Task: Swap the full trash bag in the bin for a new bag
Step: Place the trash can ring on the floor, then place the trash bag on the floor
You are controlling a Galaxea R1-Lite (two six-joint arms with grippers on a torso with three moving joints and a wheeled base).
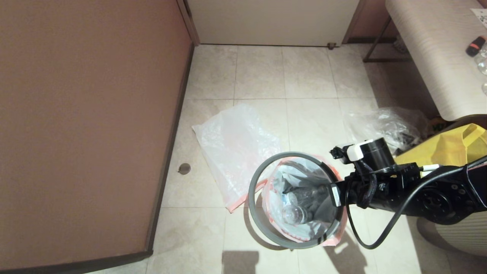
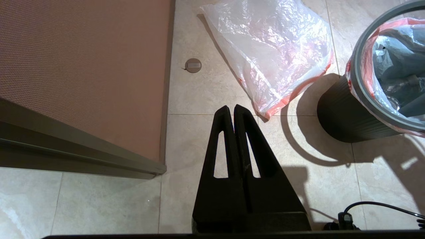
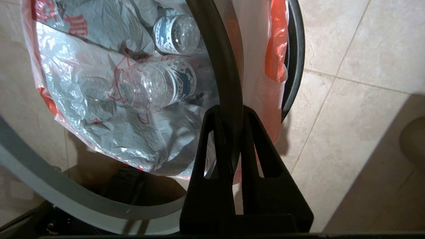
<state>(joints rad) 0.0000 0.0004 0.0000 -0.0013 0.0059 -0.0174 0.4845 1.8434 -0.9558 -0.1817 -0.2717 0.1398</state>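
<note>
The full trash bag [image 1: 300, 201] sits inside the bin [image 1: 254, 205] on the tiled floor [image 1: 304, 76], bottles [image 3: 169, 81] showing through its film, its pink band folded over the bin's rim beneath the grey ring [image 3: 229, 66]; the right gripper [image 3: 231, 114] has its fingers pinched narrowly on that ring at the bin's right side, probably to lift it and free the bag; the new bag [image 1: 236, 148] lies flat just left of the bin, ready for later; the left gripper [image 2: 234, 111], fingers together and holding nothing, hangs over the near floor; a brown wall panel [image 1: 87, 121] stands left, a yellow bag [image 1: 449, 148] right.
</note>
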